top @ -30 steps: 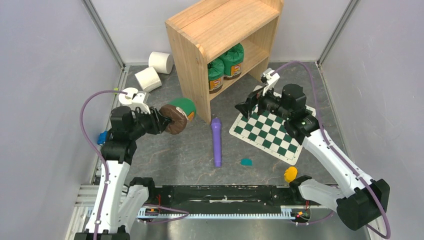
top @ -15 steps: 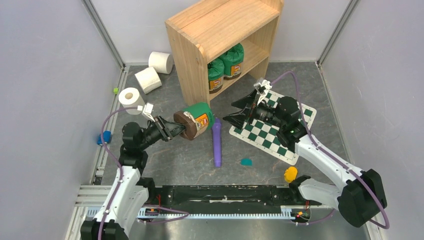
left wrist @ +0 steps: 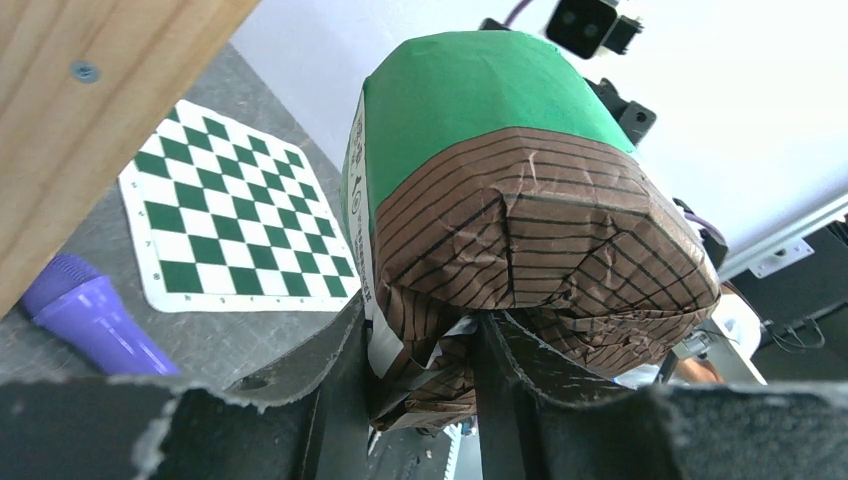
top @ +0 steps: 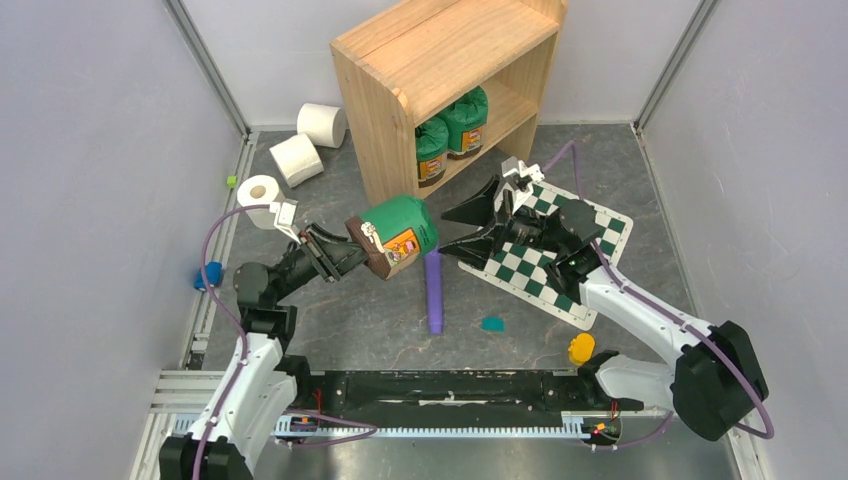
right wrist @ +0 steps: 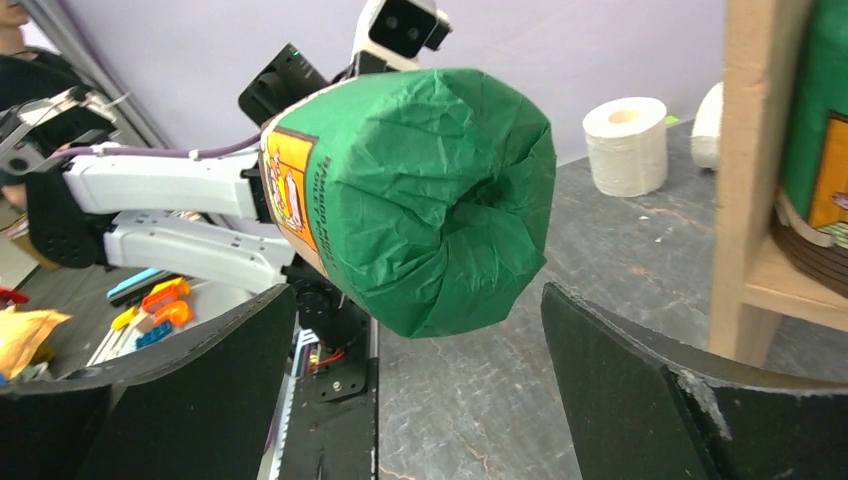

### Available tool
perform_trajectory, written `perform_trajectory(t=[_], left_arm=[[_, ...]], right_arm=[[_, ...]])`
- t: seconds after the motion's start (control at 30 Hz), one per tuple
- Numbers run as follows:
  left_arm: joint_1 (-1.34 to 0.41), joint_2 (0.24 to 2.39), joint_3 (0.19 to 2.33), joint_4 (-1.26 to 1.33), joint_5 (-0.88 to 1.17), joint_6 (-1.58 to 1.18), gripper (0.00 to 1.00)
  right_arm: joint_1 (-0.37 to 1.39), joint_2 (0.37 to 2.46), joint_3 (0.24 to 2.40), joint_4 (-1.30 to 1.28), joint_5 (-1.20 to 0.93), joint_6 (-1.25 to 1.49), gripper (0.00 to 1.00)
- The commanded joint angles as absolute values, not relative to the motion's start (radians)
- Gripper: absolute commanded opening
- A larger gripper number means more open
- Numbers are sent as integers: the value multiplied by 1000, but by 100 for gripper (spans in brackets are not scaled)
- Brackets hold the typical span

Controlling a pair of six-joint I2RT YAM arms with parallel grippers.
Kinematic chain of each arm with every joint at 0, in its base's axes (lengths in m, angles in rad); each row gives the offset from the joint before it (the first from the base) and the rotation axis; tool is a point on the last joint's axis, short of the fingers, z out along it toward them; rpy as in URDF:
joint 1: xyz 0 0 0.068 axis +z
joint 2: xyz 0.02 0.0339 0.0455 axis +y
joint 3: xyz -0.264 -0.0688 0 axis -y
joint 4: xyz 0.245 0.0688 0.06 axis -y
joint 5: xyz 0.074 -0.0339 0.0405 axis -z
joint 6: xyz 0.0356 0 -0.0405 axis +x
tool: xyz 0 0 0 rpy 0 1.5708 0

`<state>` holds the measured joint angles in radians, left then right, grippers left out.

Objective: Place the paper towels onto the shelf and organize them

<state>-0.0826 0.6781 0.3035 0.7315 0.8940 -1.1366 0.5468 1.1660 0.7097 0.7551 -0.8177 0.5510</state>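
Left tool (top: 352, 256) clamped, arm stretched inward toward the right tool (top: 452, 230), whose jaws gape wide.

Canister (top: 398, 236): green wrap, brown end with thin black lines, orange-yellow label
Paper towels (top: 296, 158): plain white, upper left
Shelf (top: 440, 60): pale natural wood
Checkered board (top: 545, 255): green and white squares
Stick-shaped object (top: 433, 290): purple
Tabletop (top: 340, 310): dark grey, veined

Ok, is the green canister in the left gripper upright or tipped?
Tipped sideways: the green canister has its brown lid end in the left gripper, green end pointing toward the open right gripper.
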Motion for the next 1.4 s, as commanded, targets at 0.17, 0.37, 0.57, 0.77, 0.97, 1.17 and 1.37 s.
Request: perform_trajectory(t=[0.17, 0.37, 0.57, 0.77, 0.97, 1.17, 1.37], left_arm=[[-128, 695, 337, 956, 907, -1240, 23], [-155, 713, 343, 981, 887, -1243, 23], [-179, 733, 355, 1015, 877, -1254, 24], [-192, 736, 350, 1044, 851, -1263, 24], [-198, 753, 354, 1051, 851, -1257, 25], [-199, 754, 336, 1052, 851, -1248, 30], [-199, 752, 334, 1009, 868, -1198, 52]], right_arm=[[596, 1210, 776, 996, -918, 637, 94], [624, 1245, 798, 1114, -960, 705, 87], [647, 1262, 796, 1144, -968, 726, 81], [656, 1277, 796, 1157, -974, 737, 77], [660, 1292, 804, 1196, -1008, 785, 61], [660, 1285, 816, 1190, -1047, 805, 39], [658, 1255, 832, 1128, -1084, 784, 15]])
